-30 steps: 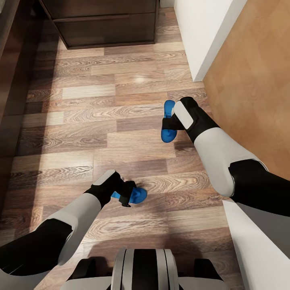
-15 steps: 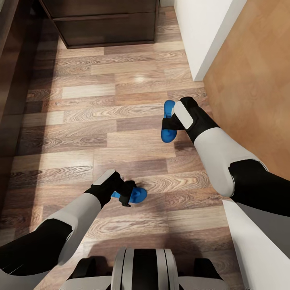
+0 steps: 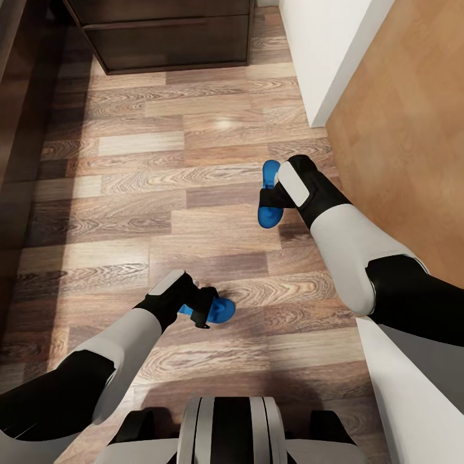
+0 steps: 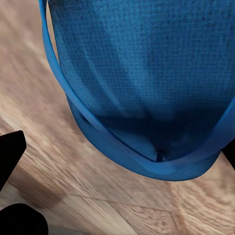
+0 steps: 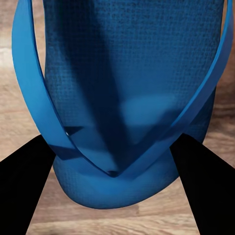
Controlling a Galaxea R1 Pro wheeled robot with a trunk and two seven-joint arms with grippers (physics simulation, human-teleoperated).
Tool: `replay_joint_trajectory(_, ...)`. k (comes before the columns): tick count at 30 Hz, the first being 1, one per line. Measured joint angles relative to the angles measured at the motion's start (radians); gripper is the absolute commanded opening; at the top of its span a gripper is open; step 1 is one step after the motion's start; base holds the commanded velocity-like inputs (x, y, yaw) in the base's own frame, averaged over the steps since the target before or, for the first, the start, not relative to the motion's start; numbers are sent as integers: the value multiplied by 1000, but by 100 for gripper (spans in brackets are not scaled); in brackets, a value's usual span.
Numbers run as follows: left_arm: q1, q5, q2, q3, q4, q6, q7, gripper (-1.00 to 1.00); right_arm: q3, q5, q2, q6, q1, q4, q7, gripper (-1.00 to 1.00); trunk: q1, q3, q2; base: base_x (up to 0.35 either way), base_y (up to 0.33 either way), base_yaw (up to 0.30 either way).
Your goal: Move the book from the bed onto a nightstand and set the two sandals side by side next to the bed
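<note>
Down at the left of the head view there's the dark side of some furniture along the plank floor, and a dark drawer cabinet sits at the far end of the floor.

The left gripper is low over the planks, open around one blue sandal. The sandal's long axis runs roughly across the view, and its rounded end sticks out past the fingers toward the right arm's side. In the left wrist view that same sandal has its textured sole face to the camera, the straps meeting in a V near the rounded end, with wood floor behind it. A dark finger shows at the side, with a gap between it and the sandal, so the grip looks open.

Further right and farther out, the right gripper pinches the other sandal. This one runs lengthwise away from the robot, one rounded end pointing back toward it. In the right wrist view the sandal sits between the two dark fingers, straps forming a V.

The two sandals are well apart. A white wall and an orange-brown panel line the right side.
</note>
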Motion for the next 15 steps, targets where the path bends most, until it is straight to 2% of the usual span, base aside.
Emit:
replay_joint_trajectory(10, 0, -1, 0, 0, 1, 2, -1, 100, 0, 0, 0, 0, 0, 0, 0, -100, 0, 0, 0, 0, 0, 0)
replay_joint_trajectory(11, 0, -2, 0, 0, 1, 2, -2, -100, 0, 0, 0, 0, 0, 0, 0, -100, 0, 0, 0, 0, 0, 0)
replay_joint_trajectory(12, 0, 3, -1, 0, 6, 2, -9, -100, 1, 1, 0, 0, 0, 0, -1, -100, 2, 0, 0, 0, 0, 0)
replay_joint_trajectory(15, 0, 3, 0, -1, -47, 14, -11, -100, 1, 0, 0, 0, 0, 0, 0, -100, 22, 0, 0, 0, 0, 0)
